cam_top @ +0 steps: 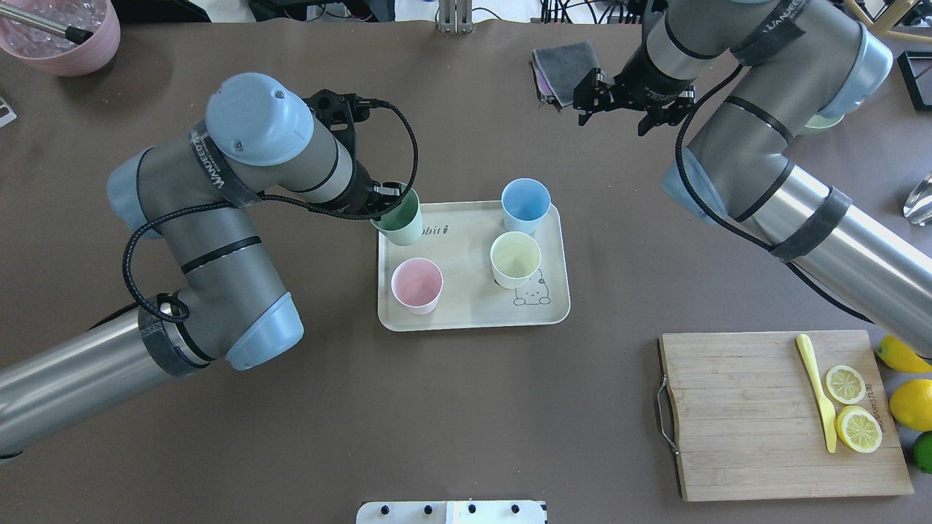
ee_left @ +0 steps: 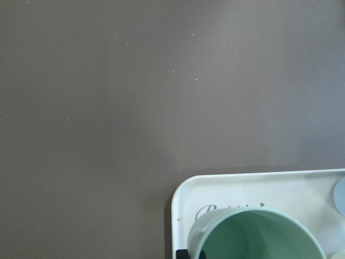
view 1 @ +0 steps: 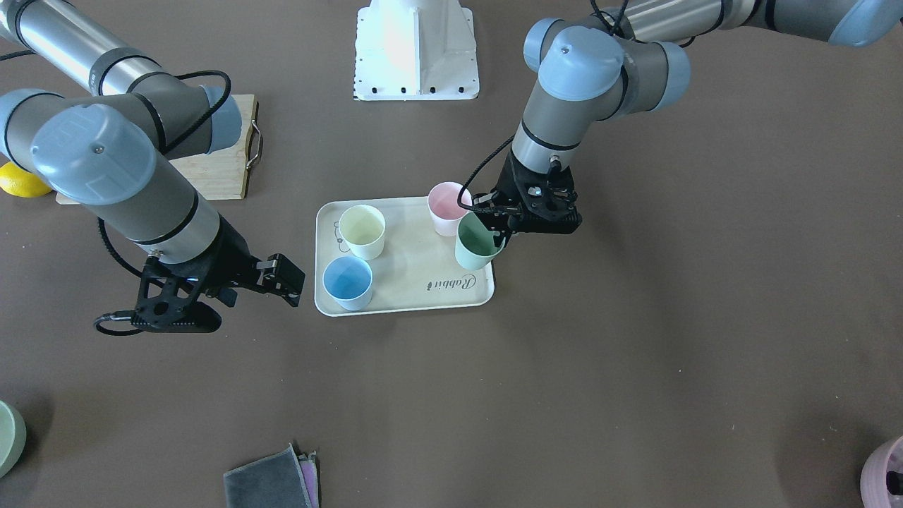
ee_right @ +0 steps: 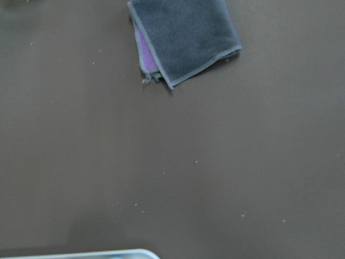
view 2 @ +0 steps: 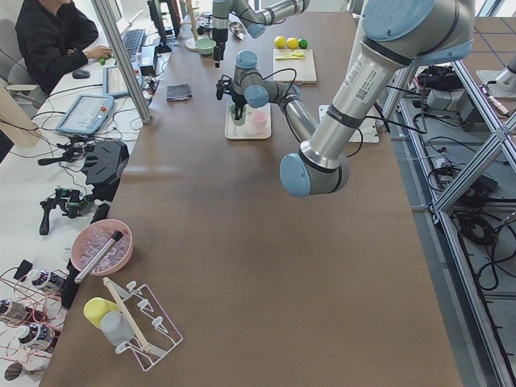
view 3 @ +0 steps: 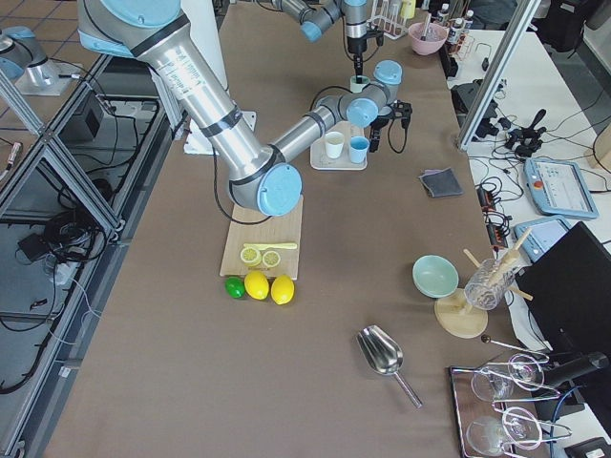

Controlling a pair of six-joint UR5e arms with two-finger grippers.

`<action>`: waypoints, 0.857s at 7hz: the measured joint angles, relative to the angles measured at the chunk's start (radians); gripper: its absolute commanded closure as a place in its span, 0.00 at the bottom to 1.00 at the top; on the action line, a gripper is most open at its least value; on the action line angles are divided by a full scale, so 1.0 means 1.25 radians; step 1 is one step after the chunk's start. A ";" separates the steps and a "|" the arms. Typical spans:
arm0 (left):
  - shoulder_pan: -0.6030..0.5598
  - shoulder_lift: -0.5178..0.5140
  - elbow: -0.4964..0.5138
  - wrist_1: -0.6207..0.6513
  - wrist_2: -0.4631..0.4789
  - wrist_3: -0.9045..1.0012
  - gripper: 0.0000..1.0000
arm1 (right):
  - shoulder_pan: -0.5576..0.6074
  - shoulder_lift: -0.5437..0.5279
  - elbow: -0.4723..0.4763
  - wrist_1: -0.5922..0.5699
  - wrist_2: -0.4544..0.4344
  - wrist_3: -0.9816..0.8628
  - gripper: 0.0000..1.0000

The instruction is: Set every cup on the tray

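Left claw [view 1: 494, 229] grips mint cup [view 1: 476, 248] — at the tray [view 1: 416, 264] (Rabbit-script end)

A wooden cutting board [cam_top: 764, 415] with a metal handle [cam_top: 661, 415] lies near one corner of the brown table [cam_top: 466, 407]. It carries a yellow knife [cam_top: 817, 389] beside two lemon halves [cam_top: 844, 383]. Whole lemons [cam_top: 910, 404] and a lime [cam_top: 923, 451] sit just off the board's edge. Across the table, a grey cloth [ee_right: 186, 38] lies folded over a purple cloth [ee_right: 141, 46]. A pink ribbed pot [cam_top: 65, 44] stands in a far corner, and a pale green bowl [view 3: 437, 276] and a metal scoop [view 3: 384, 353] rest towards the opposite end.
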 measured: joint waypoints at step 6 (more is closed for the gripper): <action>0.032 -0.045 0.091 -0.015 0.043 -0.027 0.03 | 0.120 -0.072 -0.004 -0.010 0.057 -0.228 0.00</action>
